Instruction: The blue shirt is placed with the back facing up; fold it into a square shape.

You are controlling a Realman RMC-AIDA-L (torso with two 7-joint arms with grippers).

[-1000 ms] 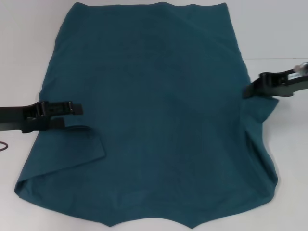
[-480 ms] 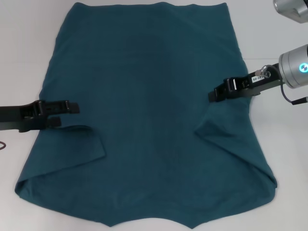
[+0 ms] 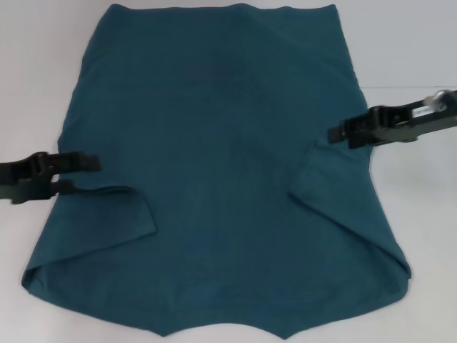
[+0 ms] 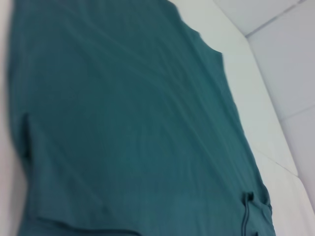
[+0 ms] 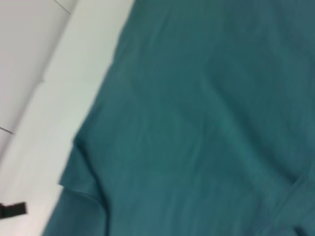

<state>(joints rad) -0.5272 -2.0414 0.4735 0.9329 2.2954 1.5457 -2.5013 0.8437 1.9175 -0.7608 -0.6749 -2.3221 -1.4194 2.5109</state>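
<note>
The blue shirt (image 3: pixel 214 157) lies spread flat on the white table (image 3: pixel 414 43), hem at the far side. Its left sleeve (image 3: pixel 114 214) and right sleeve (image 3: pixel 335 193) are both folded inward onto the body. My left gripper (image 3: pixel 71 175) is open and empty at the shirt's left edge, just above the folded left sleeve. My right gripper (image 3: pixel 334 134) is over the shirt's right edge, above the folded right sleeve, holding no cloth. The shirt fills the left wrist view (image 4: pixel 128 123) and the right wrist view (image 5: pixel 206 113).
White table surface shows on both sides of the shirt and at the far right corner. The shirt's near edge (image 3: pixel 214 332) reaches the front of the head view.
My right gripper carried the right sleeve inward over the shirt, let it go and drew back to the right. My left gripper slid slowly outward to the left.
</note>
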